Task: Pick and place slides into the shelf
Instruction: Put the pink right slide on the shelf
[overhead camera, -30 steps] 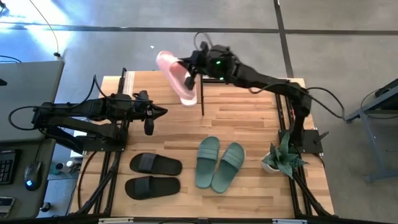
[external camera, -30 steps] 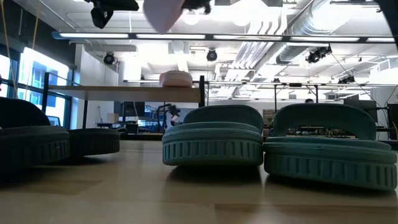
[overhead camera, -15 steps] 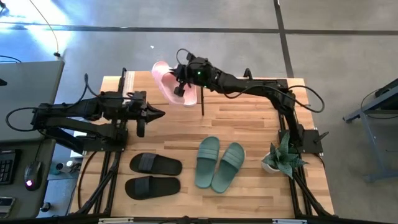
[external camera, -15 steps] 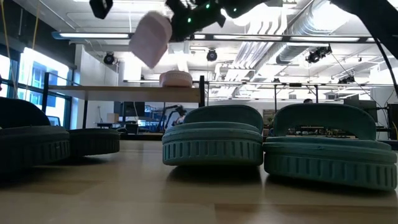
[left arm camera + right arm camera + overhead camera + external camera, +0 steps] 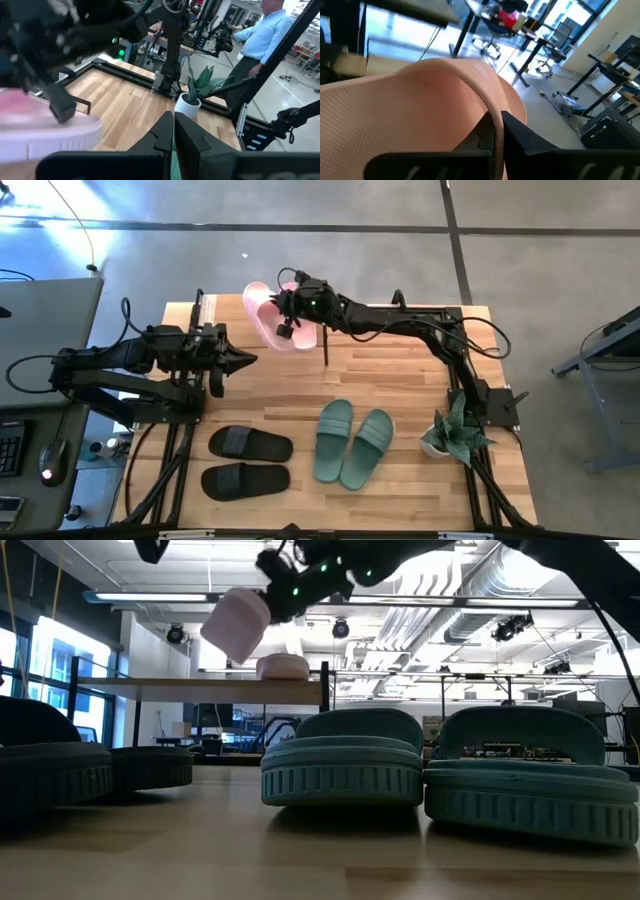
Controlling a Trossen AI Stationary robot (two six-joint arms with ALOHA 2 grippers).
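Observation:
My right gripper (image 5: 287, 318) reaches over the shelf (image 5: 215, 315) at the table's far left and is shut on one pale pink slide (image 5: 262, 315). In the low view that slide (image 5: 237, 622) hangs above the shelf's top board (image 5: 190, 687). The second pink slide (image 5: 283, 666) lies sole down on that board. The black pair (image 5: 247, 461) and the sage green pair (image 5: 352, 444) lie soles down on the table's near half. My left gripper (image 5: 248, 359) is shut and empty, hovering by the shelf's near edge. My right gripper pinches the pink slide by its wide strap (image 5: 487, 107), whose edge runs between the two fingers (image 5: 512, 132). The fingers come from the table's right, slanting down. The slide is lifted clear of the top board and hangs tilted below the gripper.
A potted plant (image 5: 450, 435) stands at the table's right edge near the right arm's base. The shelf's black corner post (image 5: 325, 345) rises just right of the held slide. A person (image 5: 265, 30) stands beyond the table. Bare wood lies between the shelf and the green pair.
My right gripper has moved toward the table's left and down over the shelf, carrying the pink slide, which now hangs lower and farther left and has tipped. My left gripper has drawn back a little toward the table's left edge.

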